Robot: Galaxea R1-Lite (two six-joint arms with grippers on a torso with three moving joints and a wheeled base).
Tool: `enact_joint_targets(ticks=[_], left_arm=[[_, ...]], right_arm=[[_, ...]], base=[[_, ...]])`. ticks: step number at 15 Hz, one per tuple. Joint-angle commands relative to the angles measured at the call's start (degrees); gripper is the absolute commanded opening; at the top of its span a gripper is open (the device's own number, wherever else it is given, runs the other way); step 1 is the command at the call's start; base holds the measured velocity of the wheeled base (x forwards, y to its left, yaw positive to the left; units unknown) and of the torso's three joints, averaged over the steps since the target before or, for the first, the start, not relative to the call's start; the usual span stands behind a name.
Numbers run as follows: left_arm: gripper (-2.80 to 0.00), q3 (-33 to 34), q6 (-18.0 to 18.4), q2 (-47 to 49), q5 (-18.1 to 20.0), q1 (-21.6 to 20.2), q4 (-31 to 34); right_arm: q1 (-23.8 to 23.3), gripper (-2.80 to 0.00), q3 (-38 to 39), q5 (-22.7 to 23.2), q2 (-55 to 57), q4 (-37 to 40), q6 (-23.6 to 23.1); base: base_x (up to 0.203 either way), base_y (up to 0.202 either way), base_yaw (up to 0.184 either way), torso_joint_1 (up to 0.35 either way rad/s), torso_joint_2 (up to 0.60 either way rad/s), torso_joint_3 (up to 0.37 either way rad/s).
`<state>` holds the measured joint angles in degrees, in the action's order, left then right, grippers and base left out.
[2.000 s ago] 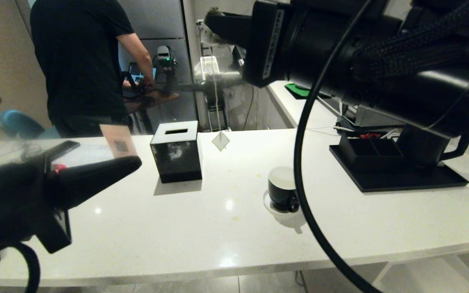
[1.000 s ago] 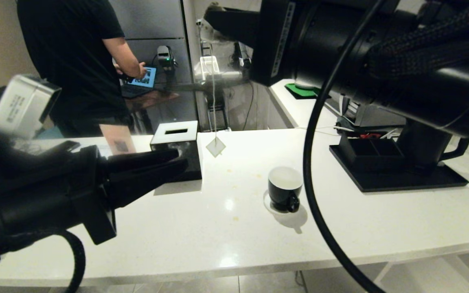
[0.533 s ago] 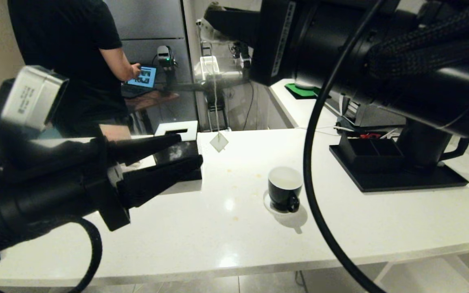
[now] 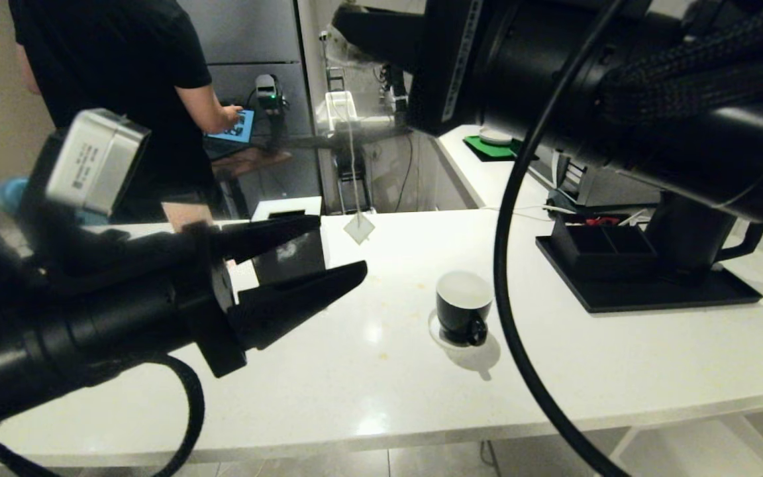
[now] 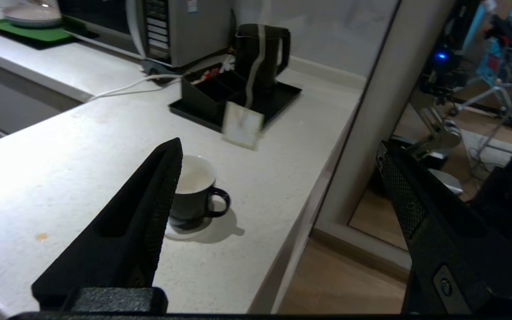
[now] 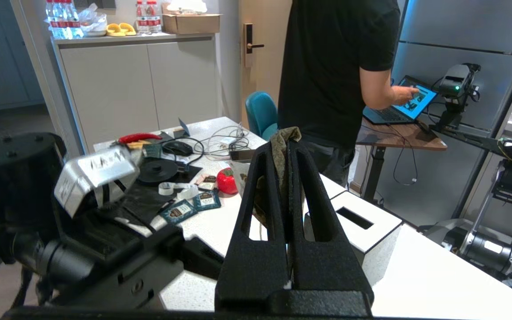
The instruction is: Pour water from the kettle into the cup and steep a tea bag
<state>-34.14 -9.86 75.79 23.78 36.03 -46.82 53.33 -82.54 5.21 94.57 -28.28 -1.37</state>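
High at the back, my right gripper (image 4: pixel 342 16) is shut on the brownish tea bag (image 6: pixel 280 138), pinched between its fingers. The bag's string hangs down to a white tag (image 4: pixel 359 228) swinging above the counter. The black cup (image 4: pixel 463 301), white inside, stands on its saucer (image 4: pixel 440 336) mid-counter. My left gripper (image 4: pixel 342 245) hovers open and empty to the left of the cup, in front of the tissue box; the cup (image 5: pixel 194 189) shows beside one finger. The black kettle (image 5: pixel 260 53) stands on a black tray (image 4: pixel 660 295) at the right, largely hidden by my right arm in the head view.
A black tissue box (image 6: pixel 362 226) with a white top sits at the counter's back left. Blue packets (image 6: pixel 185 209), cables and clutter lie on a table beyond it. A person (image 4: pixel 123 99) in black works at a laptop behind. The counter's front edge (image 4: pixel 421 437) runs close below.
My left gripper has swung in from the left toward the counter's middle and its jaws have opened wide. The right arm holds still, the tag swaying slightly. The person has shifted.
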Motion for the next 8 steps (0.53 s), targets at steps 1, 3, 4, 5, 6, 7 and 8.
enact_joint_targets(ticks=[1,3,4,5,6,7,8], left_arm=[[0.00,-0.6,-0.1,1.7,0.1,1.1,-0.5],[0.00,-2.0,0.1,3.1,0.1,1.7,-1.1],[0.00,-2.5,0.2,4.0,0.1,1.7,-1.6],[0.00,-2.9,0.1,4.6,0.1,1.6,-2.0],[0.00,-3.0,0.1,5.0,0.0,1.6,-2.1],[0.00,-3.0,0.2,5.2,0.0,1.6,-2.1],[0.00,-3.0,0.2,5.2,0.0,1.7,-2.1]], right_arm=[[0.0,-2.80,0.1,0.1,0.0,-0.2,0.0],[0.0,-2.80,0.0,0.1,-0.1,-0.1,0.0],[0.0,-2.80,0.0,0.1,-0.4,0.0,0.0],[0.0,-2.80,0.1,0.1,-0.4,0.0,0.0],[0.0,-2.80,0.1,0.1,-0.4,0.1,0.0],[0.0,-2.80,0.1,0.0,-0.5,0.1,0.0],[0.0,-2.80,0.1,0.0,-0.5,0.2,0.0]], base=[[0.000,0.000,0.000,0.000,0.00,0.000],[0.000,0.000,0.000,0.000,0.00,0.000],[0.000,0.000,0.000,0.000,0.00,0.000],[0.000,0.000,0.000,0.000,0.00,0.000],[0.000,0.000,0.000,0.000,0.00,0.000],[0.000,0.000,0.000,0.000,0.00,0.000],[0.000,0.000,0.000,0.000,0.00,0.000]])
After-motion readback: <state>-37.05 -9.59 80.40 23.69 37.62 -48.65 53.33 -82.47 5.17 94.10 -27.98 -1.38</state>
